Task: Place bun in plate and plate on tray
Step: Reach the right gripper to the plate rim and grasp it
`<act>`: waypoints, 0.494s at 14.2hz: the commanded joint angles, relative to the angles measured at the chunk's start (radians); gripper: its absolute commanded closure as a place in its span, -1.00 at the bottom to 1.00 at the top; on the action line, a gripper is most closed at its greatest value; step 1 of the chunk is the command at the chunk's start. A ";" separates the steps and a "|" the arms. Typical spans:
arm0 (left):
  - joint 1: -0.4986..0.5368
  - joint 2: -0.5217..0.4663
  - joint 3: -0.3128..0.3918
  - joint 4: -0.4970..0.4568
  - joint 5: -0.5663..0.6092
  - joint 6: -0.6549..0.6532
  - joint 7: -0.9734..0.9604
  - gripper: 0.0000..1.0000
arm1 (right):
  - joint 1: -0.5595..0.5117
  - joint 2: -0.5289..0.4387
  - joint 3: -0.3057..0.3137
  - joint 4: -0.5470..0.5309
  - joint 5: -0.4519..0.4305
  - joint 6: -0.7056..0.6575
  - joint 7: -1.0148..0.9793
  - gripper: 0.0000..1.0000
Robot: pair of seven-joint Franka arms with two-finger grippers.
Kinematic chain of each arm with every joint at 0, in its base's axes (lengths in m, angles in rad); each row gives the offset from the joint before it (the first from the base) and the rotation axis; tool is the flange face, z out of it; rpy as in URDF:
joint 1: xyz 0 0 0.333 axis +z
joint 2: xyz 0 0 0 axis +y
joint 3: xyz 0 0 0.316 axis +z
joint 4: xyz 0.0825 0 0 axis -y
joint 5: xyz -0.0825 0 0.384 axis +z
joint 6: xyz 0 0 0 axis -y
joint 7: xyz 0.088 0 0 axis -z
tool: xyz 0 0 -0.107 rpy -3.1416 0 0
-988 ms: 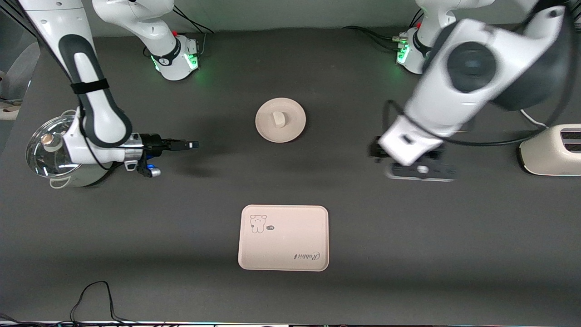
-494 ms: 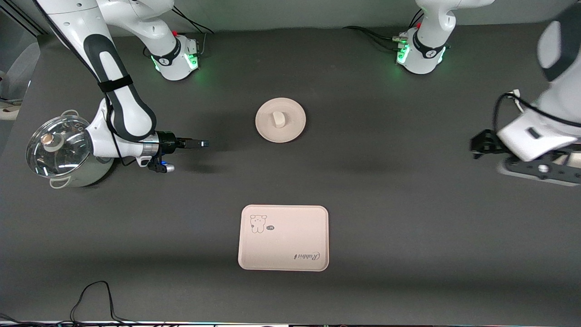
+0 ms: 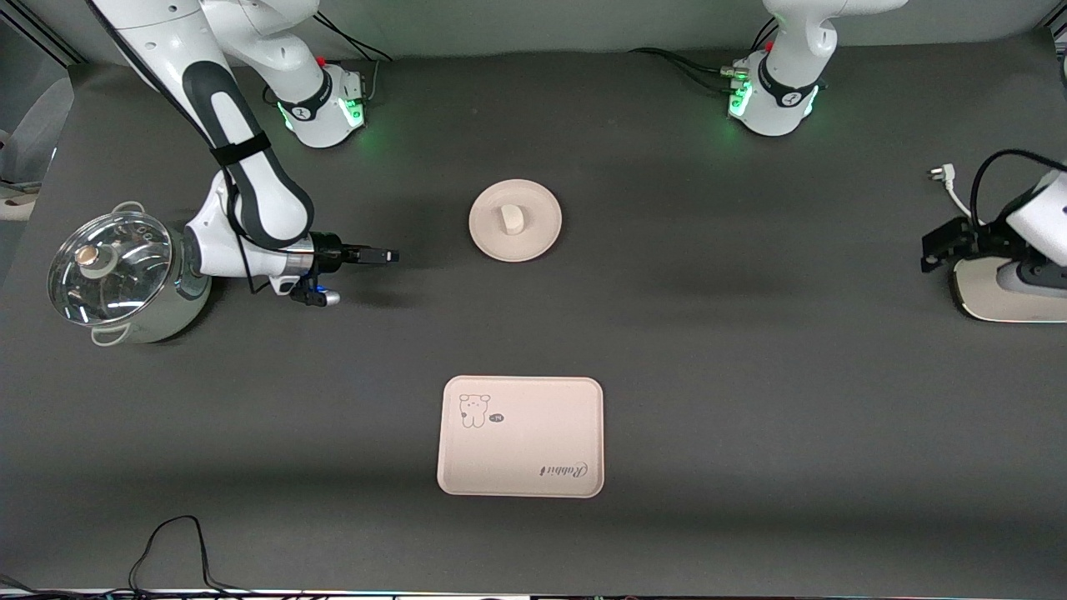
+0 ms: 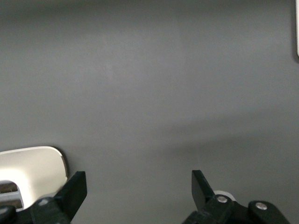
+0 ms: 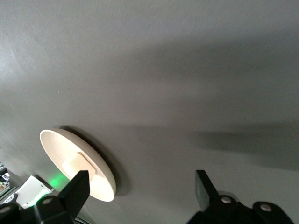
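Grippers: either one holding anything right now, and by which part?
Nothing is held. The right gripper is open beside the plate, toward the right arm's end. The left gripper is open and empty over the toaster.

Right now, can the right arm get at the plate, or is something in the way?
Probably yes. The right gripper, fingers open, sits low beside the plate toward the right arm's end, with only bare table between. The bun lies on the plate.

Lidded cream-white pot point(image 3: 112, 279), white toaster point(image 3: 1000, 292), black cable point(image 3: 171, 546)
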State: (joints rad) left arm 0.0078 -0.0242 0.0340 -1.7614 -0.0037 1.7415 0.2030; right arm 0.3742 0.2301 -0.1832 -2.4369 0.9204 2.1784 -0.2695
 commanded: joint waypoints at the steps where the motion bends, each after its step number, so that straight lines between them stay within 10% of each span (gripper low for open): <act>1: 0.000 -0.043 -0.002 -0.023 -0.018 -0.054 -0.039 -1.00 | 0.072 -0.061 -0.009 -0.085 0.080 0.069 -0.007 -1.00; 7: -0.008 -0.050 -0.006 -0.010 0.002 -0.089 -0.030 -1.00 | 0.265 -0.106 -0.010 -0.186 0.291 0.173 -0.007 -1.00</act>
State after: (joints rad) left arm 0.0067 -0.0563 0.0272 -1.7611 -0.0087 1.6602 0.1786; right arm 0.5397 0.1690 -0.1839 -2.5794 1.1168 2.2869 -0.2695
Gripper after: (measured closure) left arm 0.000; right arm 0.000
